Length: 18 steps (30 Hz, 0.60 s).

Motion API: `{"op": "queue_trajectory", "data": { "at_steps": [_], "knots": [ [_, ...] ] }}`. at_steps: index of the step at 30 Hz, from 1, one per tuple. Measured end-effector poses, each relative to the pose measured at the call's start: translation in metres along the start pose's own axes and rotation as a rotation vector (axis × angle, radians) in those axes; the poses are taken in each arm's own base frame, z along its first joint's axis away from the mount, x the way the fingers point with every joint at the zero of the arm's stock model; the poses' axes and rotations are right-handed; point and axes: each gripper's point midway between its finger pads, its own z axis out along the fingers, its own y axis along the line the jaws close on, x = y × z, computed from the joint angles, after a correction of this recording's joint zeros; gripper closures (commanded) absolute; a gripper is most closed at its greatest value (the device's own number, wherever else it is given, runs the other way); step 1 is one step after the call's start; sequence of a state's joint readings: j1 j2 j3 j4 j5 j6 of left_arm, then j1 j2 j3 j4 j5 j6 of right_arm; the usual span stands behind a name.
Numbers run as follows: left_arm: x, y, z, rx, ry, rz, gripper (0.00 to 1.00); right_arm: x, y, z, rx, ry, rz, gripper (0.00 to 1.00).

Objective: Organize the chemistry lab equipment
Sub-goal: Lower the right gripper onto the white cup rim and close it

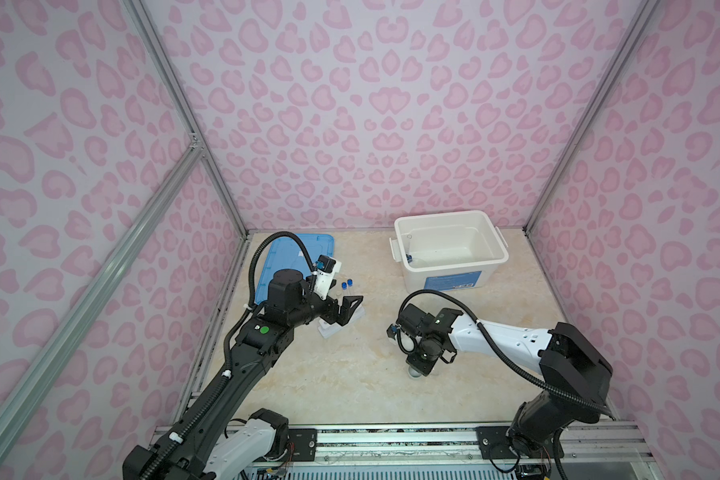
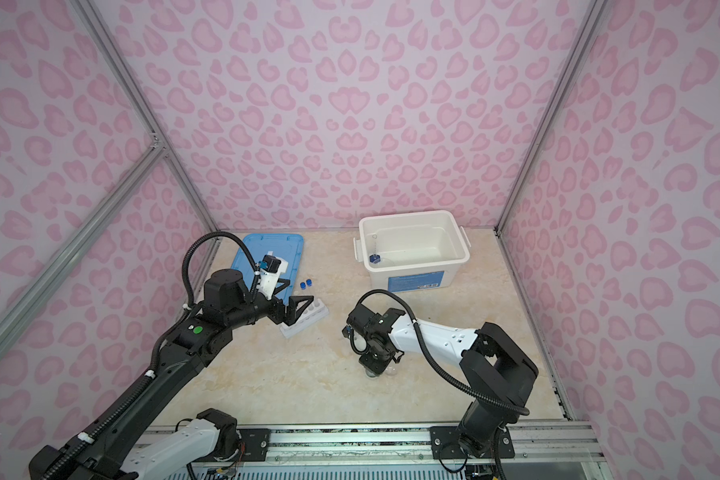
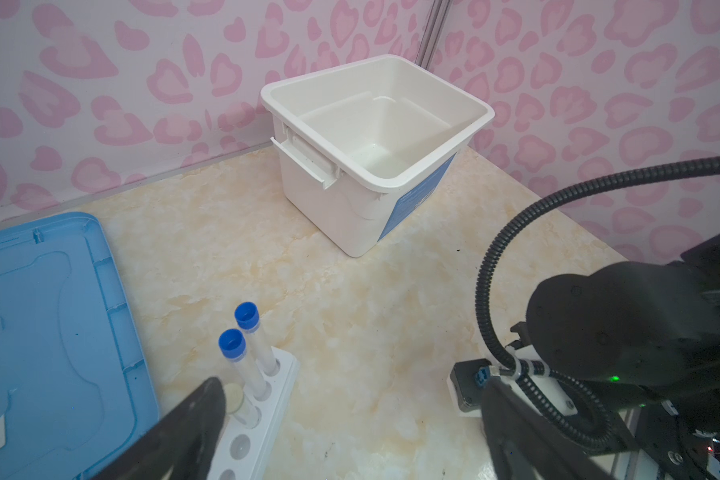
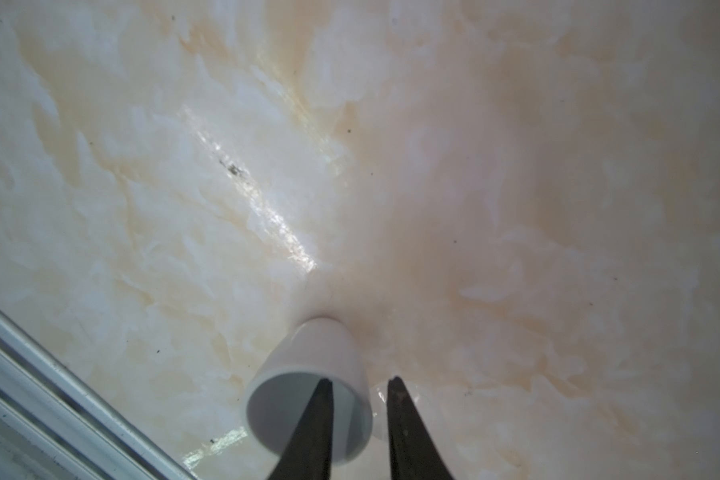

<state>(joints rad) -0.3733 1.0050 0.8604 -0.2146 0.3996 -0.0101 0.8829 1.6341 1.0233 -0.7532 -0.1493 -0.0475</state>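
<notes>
The left arm (image 1: 242, 374) runs back and left from its base, folds at the elbow, then reaches forward and right and ends to the left of the white bin (image 1: 416, 277), on that bin's near side. Its wrist is level, and the left gripper (image 2: 292, 297) points toward the bin with its jaws spread wide and nothing between them.

The right arm (image 1: 508, 336) rises from its base, folds at the elbow and runs leftward in front of the bin. Its wrist bends straight down. The right gripper (image 4: 360, 384) has narrow jaws with a gap between them. One finger is inside the small white cup (image 4: 308, 361) and the other is outside its wall.
</notes>
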Motion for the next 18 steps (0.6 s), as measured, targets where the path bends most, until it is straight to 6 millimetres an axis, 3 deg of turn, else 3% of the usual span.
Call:
{"op": "queue_trajectory", "data": {
  "at_steps": [18],
  "knots": [
    [-0.0002,0.0011,-0.0002,-0.007,-0.001,0.000,0.03,-0.0003,0.0011,0.0079,0.002,0.015,-0.021,0.84]
  ]
}}
